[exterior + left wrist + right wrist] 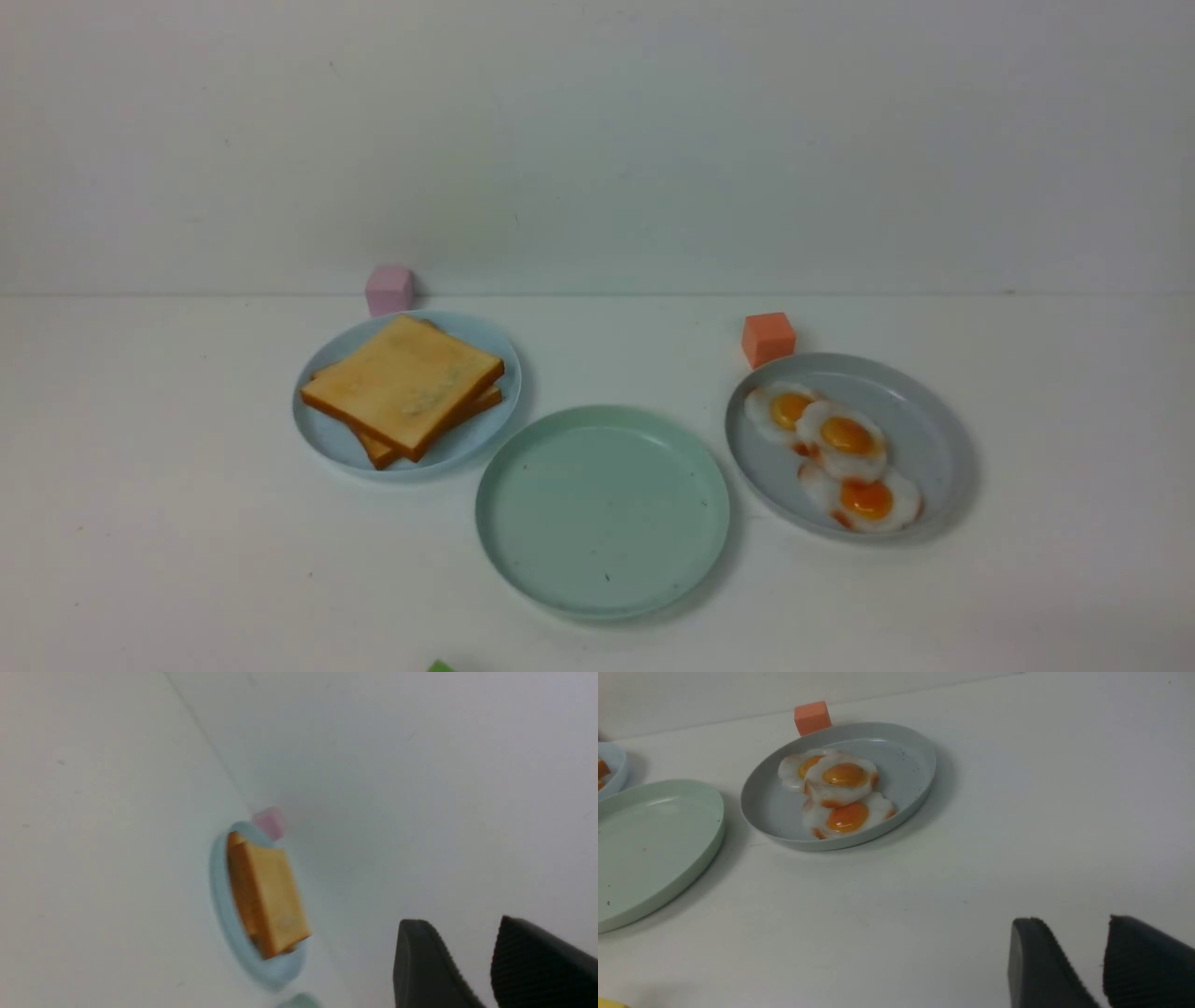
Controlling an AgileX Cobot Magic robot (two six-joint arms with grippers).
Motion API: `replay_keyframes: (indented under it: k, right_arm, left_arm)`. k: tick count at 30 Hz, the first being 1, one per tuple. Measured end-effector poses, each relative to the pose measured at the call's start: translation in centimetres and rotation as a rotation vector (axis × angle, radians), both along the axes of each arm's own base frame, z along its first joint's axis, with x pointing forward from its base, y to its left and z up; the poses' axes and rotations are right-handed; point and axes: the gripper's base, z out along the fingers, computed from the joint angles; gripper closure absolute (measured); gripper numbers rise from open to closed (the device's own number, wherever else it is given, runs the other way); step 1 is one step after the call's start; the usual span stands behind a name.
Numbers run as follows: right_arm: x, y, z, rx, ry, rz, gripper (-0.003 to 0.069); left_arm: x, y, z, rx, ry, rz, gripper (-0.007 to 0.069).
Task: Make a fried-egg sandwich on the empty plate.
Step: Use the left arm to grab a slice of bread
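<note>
Zero pieces were on the mint plate (602, 509), near middle, so I was at step one. The toast (403, 385) sat stacked on the blue plate (327, 439), far left, and three eggs (845, 439) overlapped on the grey plate (924, 420), right. My left claw (460, 933) and right claw (1069, 933) were both parted, empty, clear of everything. Next move, I reckoned: left claw pinches the top slice's edge and carries it to the mint plate.

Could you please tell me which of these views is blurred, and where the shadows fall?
Left wrist view: blurred, with the toast slices and pink cube smeared. Front view: sharp, in even light, with soft shadows to the right of the mint-green plate and the grey plate. Right wrist view: sharp, with the fried eggs crisp.
</note>
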Motion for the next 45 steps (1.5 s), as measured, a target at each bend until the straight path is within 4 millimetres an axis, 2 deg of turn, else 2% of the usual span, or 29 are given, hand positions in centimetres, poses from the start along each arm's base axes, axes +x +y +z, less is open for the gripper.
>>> replay_keyframes:
  k: [4, 10, 11, 12, 13, 15, 17, 18, 19, 22, 25, 28, 30, 32, 33, 35, 39, 42, 45]
  right_arm:
    - [0.0, 0.0, 0.0, 0.0, 0.0, 0.0, 0.0418]
    - [0.0, 0.0, 0.0, 0.0, 0.0, 0.0, 0.0418]
    - [0.0, 0.0, 0.0, 0.0, 0.0, 0.0, 0.0418]
    - [0.0, 0.0, 0.0, 0.0, -0.002, 0.0, 0.0418]
    - [0.0, 0.0, 0.0, 0.0, -0.003, 0.0, 0.0418]
    - [0.1, 0.0, 0.1, 0.003, -0.02, -0.001, 0.0418]
    - [0.1, 0.2, 0.2, 0.086, -0.04, -0.007, 0.0418]
    - [0.2, 0.2, 0.3, 0.1, -0.046, -0.008, 0.0418]
    - [0.2, 0.4, 0.5, 0.249, -0.066, -0.023, 0.0418]
    - [0.4, 0.5, 1.4, 0.471, -0.139, -0.046, 0.0418]
    - [0.4, 0.4, 2.1, 0.622, -0.207, -0.065, 0.0418]
    - [0.4, 0.5, 2.5, 0.673, -0.214, -0.065, 0.0418]
    - [0.0, 1.0, 4.1, 0.657, -0.159, -0.015, 0.0418]
    - [-0.7, 1.7, 7.0, 0.558, -0.066, 0.089, 0.0418]
    - [-1.0, 2.0, 8.2, 0.508, -0.022, 0.135, 0.0418]
    - [-1.5, 2.6, 11.0, 0.38, 0.086, 0.244, 0.0418]
    - [-0.9, 3.4, 16.0, 0.126, 0.373, 0.397, 0.0418]
    - [0.1, 3.4, 18.2, -0.005, 0.483, 0.442, 0.0426]
    - [1.0, 3.7, 19.7, -0.085, 0.503, 0.489, 0.049]
  left_arm:
    - [-0.1, -0.2, 1.1, 0.017, -0.023, -0.031, 0.0386]
    - [0.3, -2.1, 6.5, 0.391, 0.124, -0.284, 0.0386]
    - [0.4, -2.2, 6.7, 0.407, 0.133, -0.296, 0.0386]
    - [1.2, -3.1, 8.1, 0.54, 0.233, -0.428, 0.0386]
    - [1.4, -3.3, 8.0, 0.565, 0.268, -0.464, 0.0386]
    - [2.8, -4.5, 9.7, 0.698, 0.405, -0.651, 0.0386]
    - [4.2, -5.3, 10.2, 0.778, 0.516, -0.788, 0.0386]
    - [4.1, -5.3, 10.2, 0.778, 0.523, -0.795, 0.0386]
    - [5.7, -5.7, 10.6, 0.807, 0.59, -0.858, 0.0386]
    - [8.0, -6.3, 10.7, 0.822, 0.65, -0.9, 0.0386]
    - [10.5, -6.8, 10.4, 0.858, 0.682, -0.933, 0.0403]
    - [11.9, -7.1, 10.3, 0.87, 0.701, -0.952, 0.0451]
    - [13.5, -7.5, 10.5, 0.887, 0.705, -0.975, 0.054]
    - [14.4, -8.2, 10.8, 0.929, 0.675, -1.01, 0.0624]
    - [14.7, -8.7, 11.1, 0.957, 0.653, -1.03, 0.0638]
    - [15.1, -10.0, 11.5, 1.0, 0.607, -1.071, 0.0638]
    - [16.9, -13.2, 11.9, 1.09, 0.569, -1.147, 0.0638]
    - [19.4, -14.4, 11.3, 1.14, 0.612, -1.144, 0.0638]
    - [22.7, -15.2, 10.1, 1.21, 0.674, -1.117, 0.0638]
